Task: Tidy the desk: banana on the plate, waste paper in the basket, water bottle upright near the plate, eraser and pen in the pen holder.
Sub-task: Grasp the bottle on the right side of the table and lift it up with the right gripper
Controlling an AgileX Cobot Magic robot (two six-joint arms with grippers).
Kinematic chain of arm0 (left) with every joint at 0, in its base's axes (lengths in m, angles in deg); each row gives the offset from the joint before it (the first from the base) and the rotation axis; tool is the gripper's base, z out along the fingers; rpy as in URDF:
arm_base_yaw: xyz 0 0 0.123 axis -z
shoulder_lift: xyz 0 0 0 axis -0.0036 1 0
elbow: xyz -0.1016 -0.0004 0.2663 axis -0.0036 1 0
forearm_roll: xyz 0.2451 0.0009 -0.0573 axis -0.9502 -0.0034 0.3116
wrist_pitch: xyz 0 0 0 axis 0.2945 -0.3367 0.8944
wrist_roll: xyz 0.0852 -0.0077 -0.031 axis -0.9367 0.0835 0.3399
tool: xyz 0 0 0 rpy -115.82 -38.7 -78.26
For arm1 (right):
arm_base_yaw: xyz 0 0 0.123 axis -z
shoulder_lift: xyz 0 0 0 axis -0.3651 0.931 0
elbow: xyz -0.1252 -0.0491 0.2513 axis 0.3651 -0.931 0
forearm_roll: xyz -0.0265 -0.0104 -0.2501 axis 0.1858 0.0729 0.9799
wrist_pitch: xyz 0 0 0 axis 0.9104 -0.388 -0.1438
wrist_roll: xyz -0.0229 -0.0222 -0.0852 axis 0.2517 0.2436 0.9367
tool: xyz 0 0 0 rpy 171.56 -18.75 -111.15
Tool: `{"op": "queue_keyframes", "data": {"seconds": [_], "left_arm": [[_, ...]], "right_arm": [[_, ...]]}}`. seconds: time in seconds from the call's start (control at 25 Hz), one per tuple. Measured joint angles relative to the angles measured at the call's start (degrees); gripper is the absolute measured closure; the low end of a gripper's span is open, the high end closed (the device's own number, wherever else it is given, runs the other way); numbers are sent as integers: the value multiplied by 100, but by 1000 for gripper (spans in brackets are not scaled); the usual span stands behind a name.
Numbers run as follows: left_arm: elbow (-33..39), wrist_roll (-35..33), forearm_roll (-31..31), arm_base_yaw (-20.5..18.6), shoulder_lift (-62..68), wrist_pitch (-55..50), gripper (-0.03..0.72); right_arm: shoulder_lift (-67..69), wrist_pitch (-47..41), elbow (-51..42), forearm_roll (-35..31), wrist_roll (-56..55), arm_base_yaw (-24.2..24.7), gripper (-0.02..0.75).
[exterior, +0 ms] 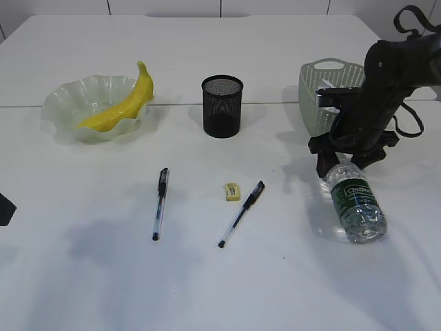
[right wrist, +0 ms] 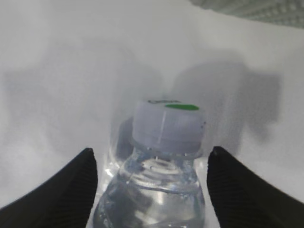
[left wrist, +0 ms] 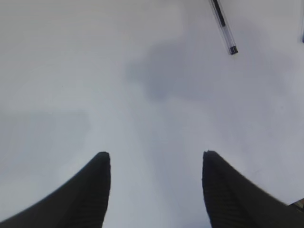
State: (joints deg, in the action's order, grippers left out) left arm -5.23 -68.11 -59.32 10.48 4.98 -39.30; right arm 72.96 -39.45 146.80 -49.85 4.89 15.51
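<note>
Lying on the bench, the water bottle has its neck between the right pincer's open jaws; left pincer open, empty; banana on plate.

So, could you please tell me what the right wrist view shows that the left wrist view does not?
Only the right wrist view shows the water bottle lying between the open right gripper, its white cap facing the camera, with the basket at the top edge. Only the left wrist view shows a pen beyond the open, empty left gripper. Both show the white table.
</note>
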Motion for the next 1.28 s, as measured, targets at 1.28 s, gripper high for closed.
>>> {"op": "queue_keyframes", "data": {"seconds": [1.28], "left_arm": [[0, 0, 0, 0, 0, -122, 253]], "right_arm": [[-961, -412, 27, 57, 243, 9, 426]]}}
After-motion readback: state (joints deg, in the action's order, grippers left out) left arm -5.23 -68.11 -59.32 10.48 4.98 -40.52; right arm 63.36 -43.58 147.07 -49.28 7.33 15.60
